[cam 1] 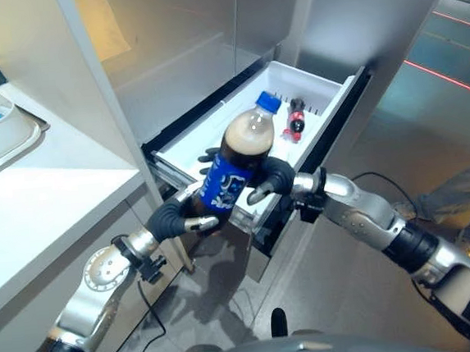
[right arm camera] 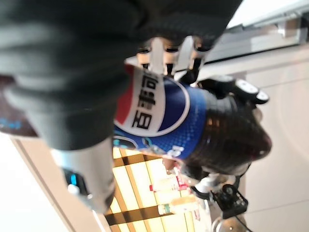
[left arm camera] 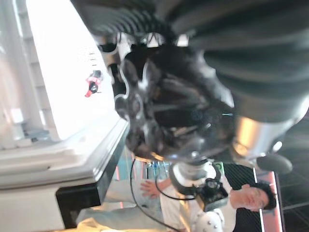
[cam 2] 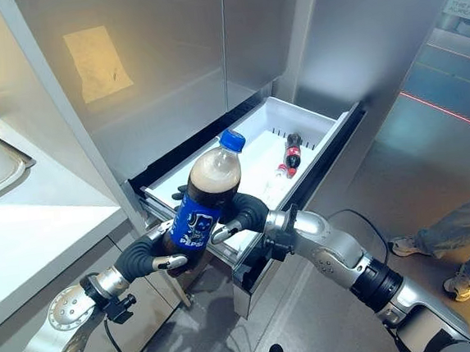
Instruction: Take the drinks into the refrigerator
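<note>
The large cola bottle (cam 2: 202, 197), blue-capped and blue-labelled, is held in the left hand above the front edge of the open refrigerator drawer (cam 2: 317, 123). It leans with its cap toward the drawer, apparently so it can be lowered inside. The left hand (cam 2: 155, 255) curls around the base from below; the right hand (cam 2: 243, 216) is open beside the labelled body. A small red-capped bottle (cam 2: 292, 150) already lies in the drawer, well apart from both hands.
</note>
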Tool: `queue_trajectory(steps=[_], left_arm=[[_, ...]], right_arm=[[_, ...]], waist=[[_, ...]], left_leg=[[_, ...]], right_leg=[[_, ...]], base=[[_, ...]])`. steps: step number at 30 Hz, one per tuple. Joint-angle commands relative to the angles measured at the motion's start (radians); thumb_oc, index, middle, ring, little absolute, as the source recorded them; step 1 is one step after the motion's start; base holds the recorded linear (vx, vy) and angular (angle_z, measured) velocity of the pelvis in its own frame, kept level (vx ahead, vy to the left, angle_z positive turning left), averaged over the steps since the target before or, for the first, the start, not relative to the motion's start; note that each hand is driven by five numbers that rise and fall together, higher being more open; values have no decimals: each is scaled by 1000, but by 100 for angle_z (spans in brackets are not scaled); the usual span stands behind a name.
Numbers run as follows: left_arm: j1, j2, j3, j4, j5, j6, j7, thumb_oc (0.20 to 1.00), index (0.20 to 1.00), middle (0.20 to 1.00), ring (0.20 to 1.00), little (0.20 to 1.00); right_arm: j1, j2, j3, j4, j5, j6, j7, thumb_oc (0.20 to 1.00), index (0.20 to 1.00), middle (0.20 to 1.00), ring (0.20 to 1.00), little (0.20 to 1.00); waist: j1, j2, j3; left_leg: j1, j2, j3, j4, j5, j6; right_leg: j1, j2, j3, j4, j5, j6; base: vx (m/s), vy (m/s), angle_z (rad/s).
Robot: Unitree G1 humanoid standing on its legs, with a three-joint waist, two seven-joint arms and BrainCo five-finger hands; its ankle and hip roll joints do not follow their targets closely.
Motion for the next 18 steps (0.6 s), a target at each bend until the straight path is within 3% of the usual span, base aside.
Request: queue_trajectory(steps=[1,9,18], left_arm=[[-132,-14,-4,-58,-29,-107,34,200,200,200,200,200],[-142,-31,-6,-31,-18,-108,35,200,200,200,200,200],[-128,-66,7,-7,5,-104,40,200,200,200,200,200]], right_arm=[[-127,34,43,-97,85,-27,56,1000,1000,1000,1000,1000],[-173,88,61,-140,146,-23,69,1000,1000,1000,1000,1000],[-187,158,-3,-164,167,-74,42,1000,1000,1000,1000,1000]], waist=[[21,23,-16],[31,25,-17],[38,30,-20]], left_leg=[[-23,-52,-84,5,-61,91],[-22,-54,-86,4,-62,93],[-22,-55,-80,2,-61,96]], right_leg=[[43,-28,-57,139,-148,57],[48,-31,-61,136,-148,58],[48,-30,-54,130,-142,59]], base=[[0,0,0],[0,0,0],[0,0,0]])
